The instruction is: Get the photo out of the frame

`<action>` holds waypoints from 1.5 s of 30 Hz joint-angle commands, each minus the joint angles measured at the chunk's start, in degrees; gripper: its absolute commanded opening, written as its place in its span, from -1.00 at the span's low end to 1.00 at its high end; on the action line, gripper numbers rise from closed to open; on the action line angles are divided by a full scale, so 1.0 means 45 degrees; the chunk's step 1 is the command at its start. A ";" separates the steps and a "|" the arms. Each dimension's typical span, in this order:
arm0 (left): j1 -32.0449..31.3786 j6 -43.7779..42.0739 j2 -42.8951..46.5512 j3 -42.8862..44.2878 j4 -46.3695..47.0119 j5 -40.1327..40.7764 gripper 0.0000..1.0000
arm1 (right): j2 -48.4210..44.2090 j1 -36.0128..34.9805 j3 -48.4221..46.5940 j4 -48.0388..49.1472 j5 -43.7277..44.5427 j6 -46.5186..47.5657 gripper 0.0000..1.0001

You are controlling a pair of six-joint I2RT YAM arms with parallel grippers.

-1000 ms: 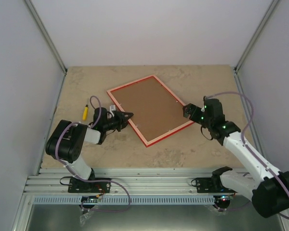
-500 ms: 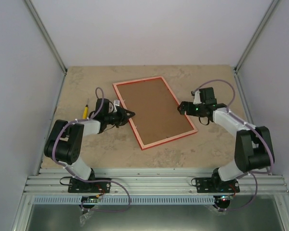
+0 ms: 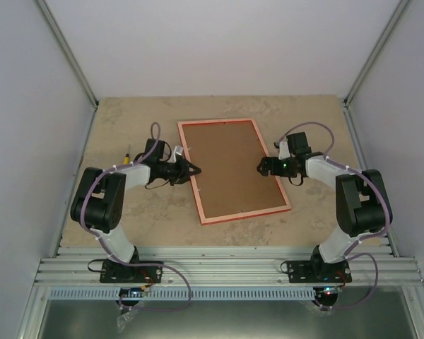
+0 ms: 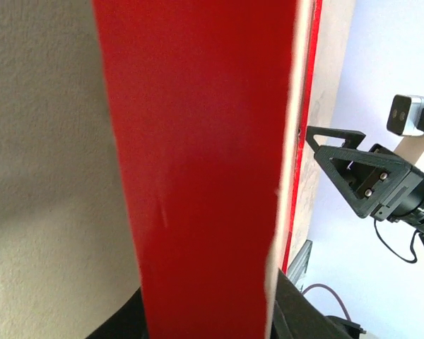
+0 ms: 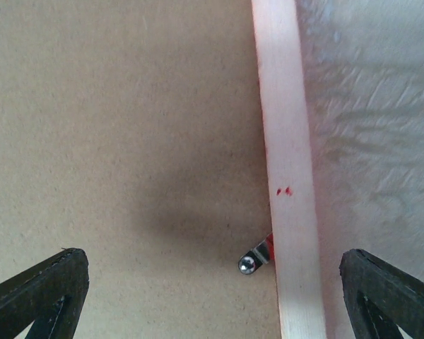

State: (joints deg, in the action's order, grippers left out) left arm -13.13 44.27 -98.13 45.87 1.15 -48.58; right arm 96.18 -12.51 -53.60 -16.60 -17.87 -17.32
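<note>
The frame (image 3: 246, 215) lies face down in the middle of the worktop (image 3: 304, 226), so only its brown backing board (image 3: 230, 166) and the pale pink back of its rails are visible. The photo cannot be seen; I judge that it is inside, under the board.

The left hand (image 3: 191, 169) is at the left rail. In its own camera the red rail fills the gap between the two dark fingers (image 4: 124, 326), so it seems to be closed on the rail and to turn the frame clockwise. The right hand (image 3: 263, 167) is over the right rail, its fingers (image 5: 39, 289) wide apart and holding nothing. Between them, beside the rail, sits a small metal clip (image 5: 254, 260) that lies on the edge of the board.

The step in hand, as I judge it, is the straightening of the frame; the board is not yet released. The next move calls for a precise fingertip on this clip, to turn or bend it away from the board while the other hand keeps the frame from sliding. The other clips probably need the same.

A thin yellow tool (image 3: 126, 158) lies at the left, partly hidden by the left arm.

I can read no brand, label or writing; there are only two small red marks on the pink rail.
</note>
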 commanded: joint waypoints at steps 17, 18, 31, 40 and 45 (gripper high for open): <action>-0.0145 -0.2124 -0.1220 0.1385 -0.4818 0.4466 0.07 | -0.0969 -0.0012 0.2561 0.0631 -0.2028 -0.0313 0.95; -0.0166 -0.2128 -0.1221 0.1465 -0.4900 0.4621 0.09 | -0.1069 -0.0032 0.2674 0.0663 -0.2075 -0.0380 0.95; -0.0909 -0.2259 -0.1316 0.2826 -0.6312 0.7350 0.41 | -0.2803 -0.0090 0.4020 0.0550 -0.2026 -0.1036 0.95; -0.0916 -0.2480 -0.0543 0.3027 -0.7123 0.9391 0.58 | -0.3544 -0.0071 0.4343 0.0171 -0.1087 -0.1114 0.95; -0.0499 -0.2753 0.0319 0.3436 -0.7898 1.0420 0.67 | -0.4304 -0.0052 0.4143 -0.0182 -0.0344 -0.0986 0.95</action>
State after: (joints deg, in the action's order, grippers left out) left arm -17.12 33.71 -100.38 59.70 -28.95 -8.36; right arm 79.92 -12.67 -34.44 -15.16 -23.11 -21.89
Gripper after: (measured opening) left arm 0.826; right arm 0.976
